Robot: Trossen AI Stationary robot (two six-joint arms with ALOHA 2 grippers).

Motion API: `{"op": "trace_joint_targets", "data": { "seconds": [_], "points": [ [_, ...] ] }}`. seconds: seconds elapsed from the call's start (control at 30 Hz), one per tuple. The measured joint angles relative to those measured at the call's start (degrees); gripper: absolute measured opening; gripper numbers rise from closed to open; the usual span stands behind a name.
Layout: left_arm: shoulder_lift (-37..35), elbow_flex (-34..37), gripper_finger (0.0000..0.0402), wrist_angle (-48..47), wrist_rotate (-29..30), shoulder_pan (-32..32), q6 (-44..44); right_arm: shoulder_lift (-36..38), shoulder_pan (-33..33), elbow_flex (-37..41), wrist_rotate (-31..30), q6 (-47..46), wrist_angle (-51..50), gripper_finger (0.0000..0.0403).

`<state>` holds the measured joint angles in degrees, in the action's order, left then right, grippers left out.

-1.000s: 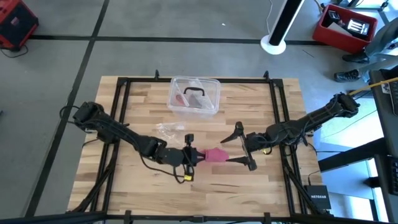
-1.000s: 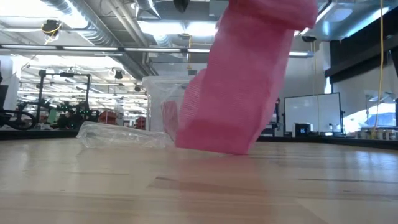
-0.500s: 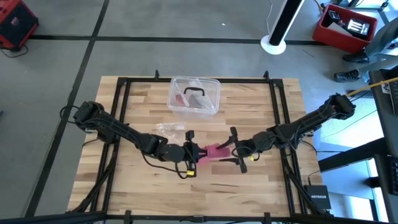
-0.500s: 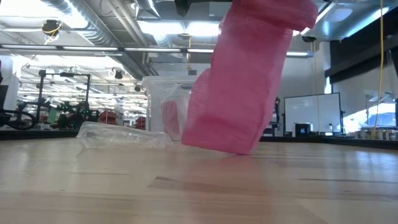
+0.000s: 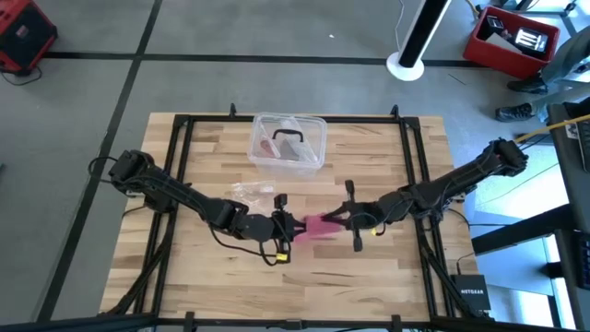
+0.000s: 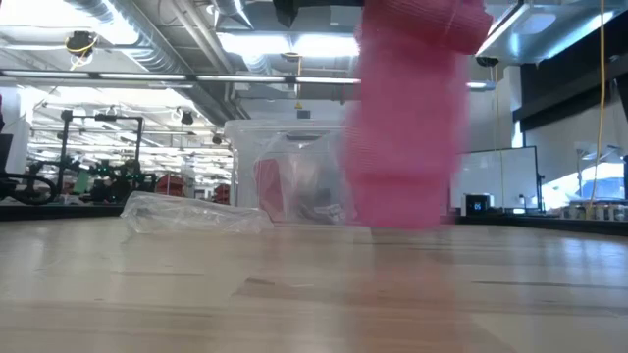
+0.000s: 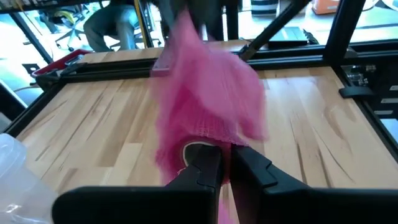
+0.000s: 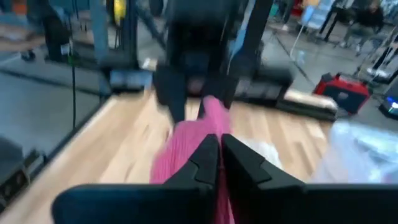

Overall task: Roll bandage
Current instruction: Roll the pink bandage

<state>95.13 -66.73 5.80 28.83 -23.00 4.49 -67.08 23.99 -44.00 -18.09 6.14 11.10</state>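
Observation:
The pink-red bandage (image 5: 316, 225) is bunched up between my two grippers near the middle of the table. In the low view the bandage (image 6: 407, 118) hangs down as a blurred pink band; whether its lower end touches the wood, I cannot tell. My left gripper (image 5: 293, 226) is shut on its left end. My right gripper (image 5: 334, 221) is shut on its right end, facing the left one. My left gripper pinches the near end of the bandage (image 7: 219, 134) between its two fingers (image 7: 204, 163), coming level from the table's left. The fabric rises in loose folds beyond the fingertips. My right gripper pinches bunched bandage fabric (image 8: 198, 138) between its two fingers (image 8: 239, 163), coming from the table's right, slanting slightly down. One layer or several, I cannot tell.
A clear plastic box (image 5: 288, 141) with small items stands toward the far edge. A crumpled clear wrapper (image 5: 251, 193) lies just beyond my left gripper. Black frame rails (image 5: 180, 148) run along the table's left, right and far sides.
My right gripper has moved toward the table's left, up to the bandage, and has shut on its right end. The bandage's free part, which slanted before, now hangs more upright and has drawn in between the two grippers.

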Motion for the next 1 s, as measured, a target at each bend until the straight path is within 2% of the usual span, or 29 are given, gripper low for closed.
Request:
{"op": "trace_joint_targets", "data": {
  "seconds": [0.17,0.37,0.5,0.63,0.73,0.83,1.0],
  "points": [
    [0.0,0.0,0.0015,-2.3,-0.1,-1.3,-0.1,1.5,-1.4,-6.2,-6.4,1.8,-10.4,0.0006],
    [0.0,0.0,0.0015,-2.0,-3.1,-3.5,-2.6,1.5,-8.9,-8.5,-15.0,4.3,-19.0,0.0019],
    [0.0,0.0,0.0015,-2.1,-5.9,-5.0,-1.9,1.5,-15.1,-8.4,-15.2,4.2,-23.4,0.0021],
    [-0.3,0.0,0.0015,-1.2,-6.7,-6.3,-1.5,1.5,-20.2,-7.2,-10.7,3.0,-25.5,0.0026],
    [-1.4,0.1,0.0015,1.9,-7.0,-6.6,-1.5,1.3,-23.2,-7.7,-6.6,0.3,-27.9,0.0055],
    [-3.6,0.0,0.0015,3.6,-7.5,-6.6,-0.9,1.6,-23.7,-10.1,-6.2,-1.4,-31.6,0.0108],
    [-8.7,0.0,0.0015,2.3,-14.5,-5.4,3.3,2.0,-23.6,-19.6,-5.2,-2.4,-45.6,0.0206]
  ]
}}
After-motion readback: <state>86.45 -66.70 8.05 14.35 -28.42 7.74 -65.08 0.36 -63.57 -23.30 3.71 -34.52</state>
